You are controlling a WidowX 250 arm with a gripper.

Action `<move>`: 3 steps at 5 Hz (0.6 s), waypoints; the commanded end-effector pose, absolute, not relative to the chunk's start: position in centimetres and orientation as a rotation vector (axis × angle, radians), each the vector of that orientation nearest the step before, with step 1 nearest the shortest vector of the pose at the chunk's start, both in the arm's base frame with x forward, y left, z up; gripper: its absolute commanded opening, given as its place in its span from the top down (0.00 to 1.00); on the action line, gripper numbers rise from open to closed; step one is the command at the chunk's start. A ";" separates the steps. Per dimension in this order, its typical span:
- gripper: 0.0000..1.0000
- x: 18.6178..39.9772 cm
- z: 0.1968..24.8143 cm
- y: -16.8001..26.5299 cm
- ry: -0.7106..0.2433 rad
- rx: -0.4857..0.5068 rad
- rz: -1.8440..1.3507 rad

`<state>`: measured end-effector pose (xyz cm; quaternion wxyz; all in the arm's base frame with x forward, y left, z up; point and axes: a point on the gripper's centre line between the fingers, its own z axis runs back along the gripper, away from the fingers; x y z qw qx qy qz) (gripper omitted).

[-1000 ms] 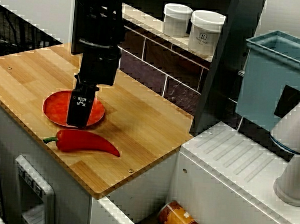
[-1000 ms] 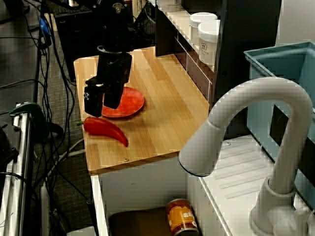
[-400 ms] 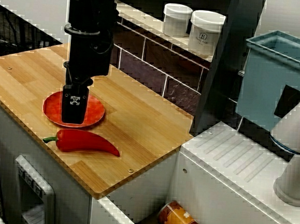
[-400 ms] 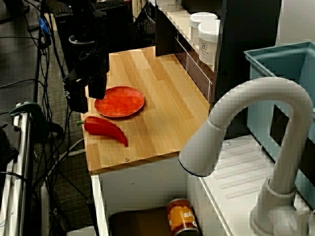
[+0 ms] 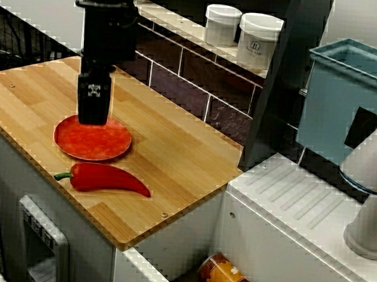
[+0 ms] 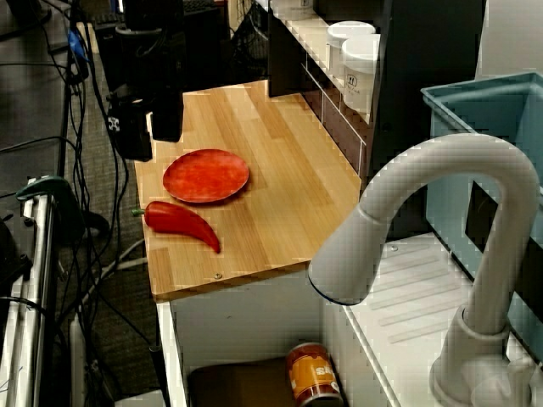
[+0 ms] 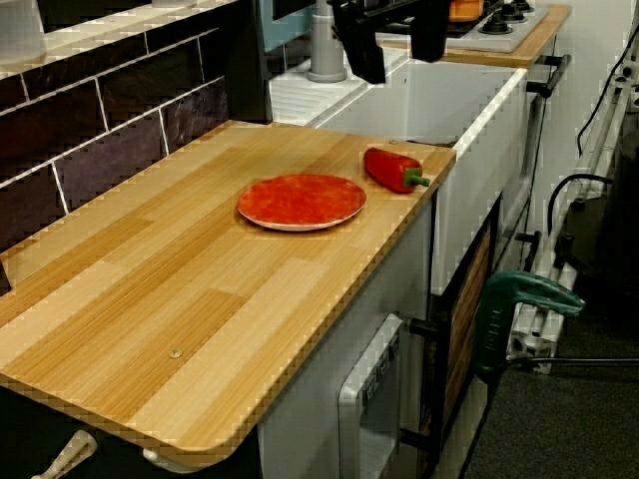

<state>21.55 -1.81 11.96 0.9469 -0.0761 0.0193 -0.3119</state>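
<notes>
View across the counter: the gripper (image 5: 91, 110) hangs over the far-left rim of the red plate (image 5: 92, 140), clear of it. Only one finger shows here, so I can't tell the spread from this angle. The plate sits flat on the wooden counter (image 5: 175, 146). The red pepper (image 5: 106, 179) lies on its side just in front of it, stem to the left. Count: one plate, one pepper, two white jars on the ledge behind (left jar (image 5: 222, 25), right jar (image 5: 259, 42)) and one can (image 5: 225, 278) down below.

View from behind the tap (image 6: 424, 212): both fingers show, spread apart with nothing between them, so the gripper (image 6: 149, 144) is carrying nothing. It's up and left of the plate (image 6: 206, 175), and the pepper (image 6: 181, 222) is nearer, by the counter's edge.

Low view along the counter: the gripper (image 7: 399, 62) is parted and empty, well above the plate (image 7: 302, 200). There's a clear gap between the plate and the pepper (image 7: 392, 168), so they're side by side, not touching.
</notes>
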 end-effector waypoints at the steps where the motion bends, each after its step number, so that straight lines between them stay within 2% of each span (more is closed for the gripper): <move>1: 0.00 20.6 13.9 -0.5 -0.085 -0.139 -0.550; 3: 0.00 22.4 15.5 0.7 -0.177 -0.104 -0.384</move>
